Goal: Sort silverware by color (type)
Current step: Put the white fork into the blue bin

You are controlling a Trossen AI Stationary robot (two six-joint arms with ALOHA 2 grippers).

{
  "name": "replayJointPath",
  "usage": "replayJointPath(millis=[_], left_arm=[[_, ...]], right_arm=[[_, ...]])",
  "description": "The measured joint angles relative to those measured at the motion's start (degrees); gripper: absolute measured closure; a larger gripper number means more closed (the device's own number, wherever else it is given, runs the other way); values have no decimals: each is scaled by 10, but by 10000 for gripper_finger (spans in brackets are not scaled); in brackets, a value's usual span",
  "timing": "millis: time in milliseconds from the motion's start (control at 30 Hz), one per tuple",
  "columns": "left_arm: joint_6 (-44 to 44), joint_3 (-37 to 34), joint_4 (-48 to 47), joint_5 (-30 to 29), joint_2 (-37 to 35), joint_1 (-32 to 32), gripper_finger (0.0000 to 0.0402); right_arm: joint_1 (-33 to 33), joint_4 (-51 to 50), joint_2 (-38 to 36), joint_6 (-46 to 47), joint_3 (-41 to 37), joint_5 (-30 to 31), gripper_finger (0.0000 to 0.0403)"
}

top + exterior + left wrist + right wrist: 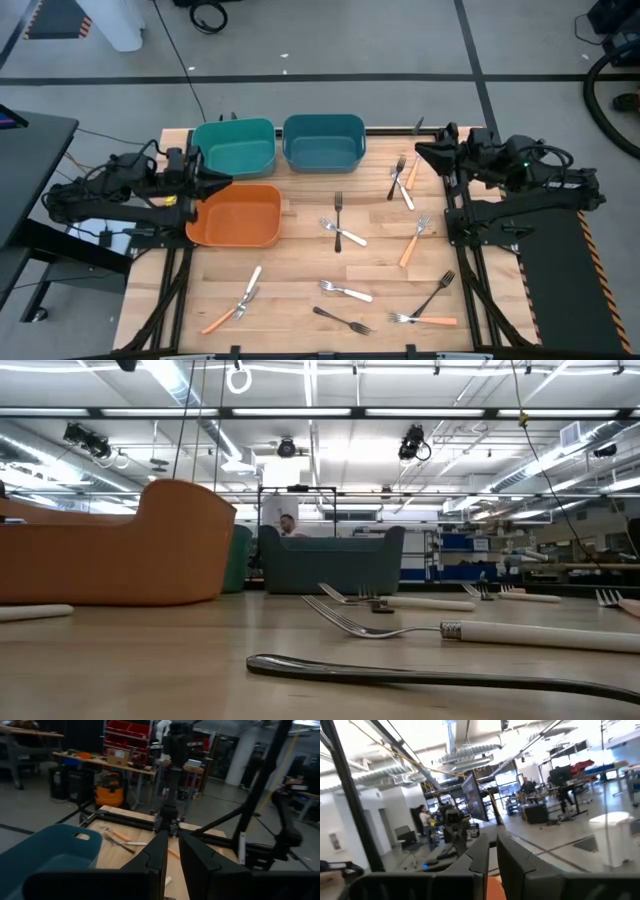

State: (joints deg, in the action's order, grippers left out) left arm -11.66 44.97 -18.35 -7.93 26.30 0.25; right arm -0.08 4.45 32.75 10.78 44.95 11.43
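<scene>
Wooden table (300, 300), seen from above, with no fork yet sorted. Near edge, five to seven o'clock: forks (345, 291) of white-handled, black and orange-handled kinds lie scattered. Centre to two o'clock: more forks, some crossed. Far side, ten to twelve o'clock: orange bin (238, 215), green bin (236, 146) and blue bin (323, 140), all empty. Left gripper (222, 182) at nine o'clock and right gripper (422, 151) at two o'clock hover nearly closed, holding nothing.
</scene>
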Motion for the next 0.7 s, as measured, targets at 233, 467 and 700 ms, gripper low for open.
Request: replayJointPath(millis=[233, 467, 700], left_arm=[[8, 0, 4, -4, 11, 0, 345], [10, 0, 23, -8, 46, 2, 345], [21, 0, 73, -15, 101, 34, 345]], right_arm=[[0, 5, 15, -33, 0, 14, 358], [0, 22, 50, -35, 0, 43, 358], [0, 23, 87, -81, 0, 94, 358]])
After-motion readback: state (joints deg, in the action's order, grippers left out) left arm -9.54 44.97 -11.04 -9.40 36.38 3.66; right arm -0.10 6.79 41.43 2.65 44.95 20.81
